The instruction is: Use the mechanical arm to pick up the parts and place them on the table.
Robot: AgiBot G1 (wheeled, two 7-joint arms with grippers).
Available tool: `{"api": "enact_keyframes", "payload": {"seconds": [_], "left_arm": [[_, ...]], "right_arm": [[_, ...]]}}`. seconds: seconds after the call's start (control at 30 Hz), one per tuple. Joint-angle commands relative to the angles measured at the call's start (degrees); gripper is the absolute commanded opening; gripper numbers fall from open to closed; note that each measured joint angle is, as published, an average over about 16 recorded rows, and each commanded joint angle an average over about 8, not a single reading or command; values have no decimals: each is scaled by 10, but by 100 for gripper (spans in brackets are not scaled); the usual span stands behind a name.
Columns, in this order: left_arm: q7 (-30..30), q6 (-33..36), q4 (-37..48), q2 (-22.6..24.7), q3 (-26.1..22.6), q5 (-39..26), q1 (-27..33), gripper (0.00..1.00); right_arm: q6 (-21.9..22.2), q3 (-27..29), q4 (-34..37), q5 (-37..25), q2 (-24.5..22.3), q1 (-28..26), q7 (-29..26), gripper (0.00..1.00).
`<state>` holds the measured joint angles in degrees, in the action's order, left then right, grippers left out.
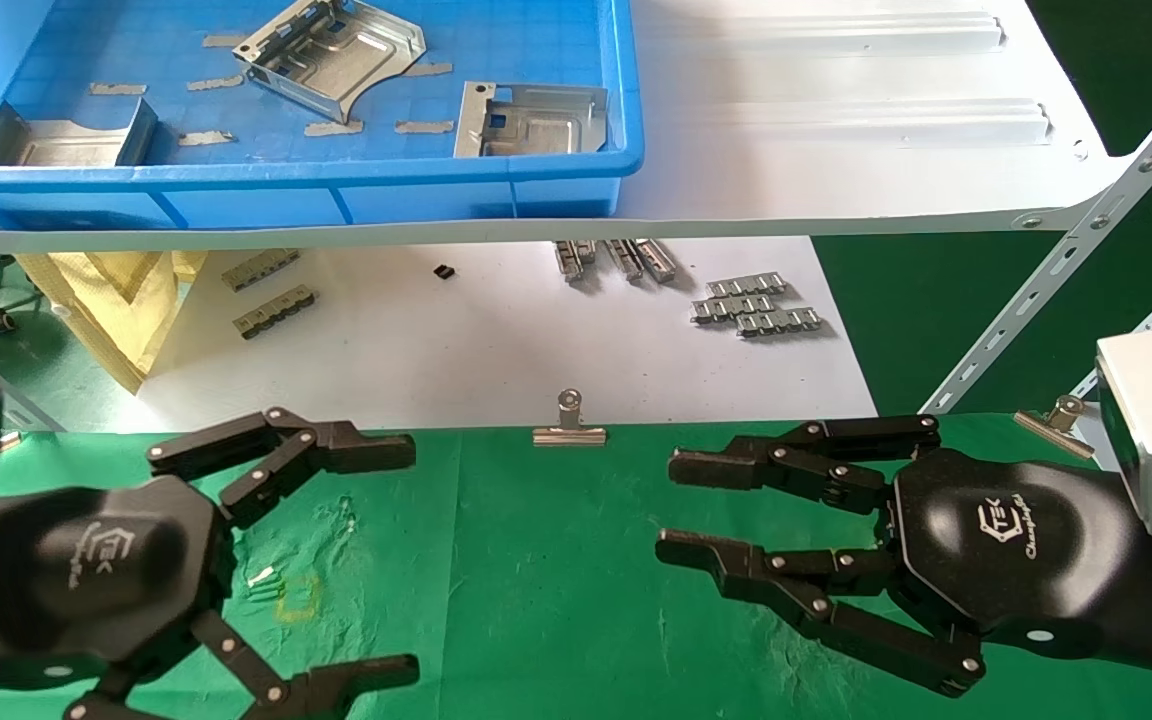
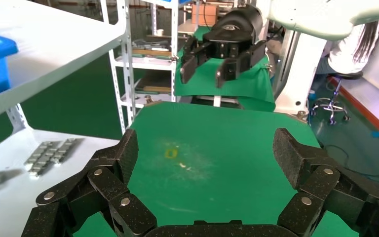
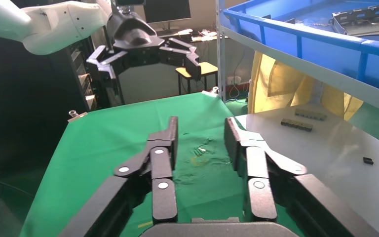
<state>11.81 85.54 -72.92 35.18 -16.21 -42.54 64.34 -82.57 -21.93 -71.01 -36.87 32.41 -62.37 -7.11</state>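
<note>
Three silver sheet-metal parts lie in the blue bin on the shelf: one at the middle (image 1: 331, 50), one at the right (image 1: 531, 120), one at the left (image 1: 61, 135). One part also shows in the right wrist view (image 3: 360, 15). My left gripper (image 1: 406, 560) is open and empty, high over the left of the green table (image 1: 536, 600). My right gripper (image 1: 671, 505) is half-closed and empty over the table's right side. Both point toward each other. The wrist views show each gripper (image 2: 207, 153) (image 3: 202, 136) with only green cloth between the fingers.
The blue bin (image 1: 336, 190) sits on the white shelf board (image 1: 836, 150), above and behind the table. Below it a white board holds grey ridged strips (image 1: 751, 305). Binder clips (image 1: 569, 425) pin the cloth's far edge. A slanted shelf strut (image 1: 1066, 270) stands at the right.
</note>
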Motion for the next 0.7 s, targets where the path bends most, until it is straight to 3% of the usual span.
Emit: {"api": "enact_keyframes", "payload": {"seconds": [0.03, 0.17, 0.33, 0.7], "left_arm": [[4, 1, -2, -1, -1, 1, 2, 100], [17, -6, 17, 6, -4, -18, 56, 100], [27, -32, 93, 40, -20, -78, 172, 100], [-14, -134, 418, 169, -96, -262, 408, 100]], "right_arm": [[0, 0, 0, 0, 0, 0, 0, 0], [0, 0, 0, 0, 0, 0, 0, 0], [0, 0, 0, 0, 0, 0, 0, 0], [0, 0, 0, 0, 0, 0, 0, 0]]}}
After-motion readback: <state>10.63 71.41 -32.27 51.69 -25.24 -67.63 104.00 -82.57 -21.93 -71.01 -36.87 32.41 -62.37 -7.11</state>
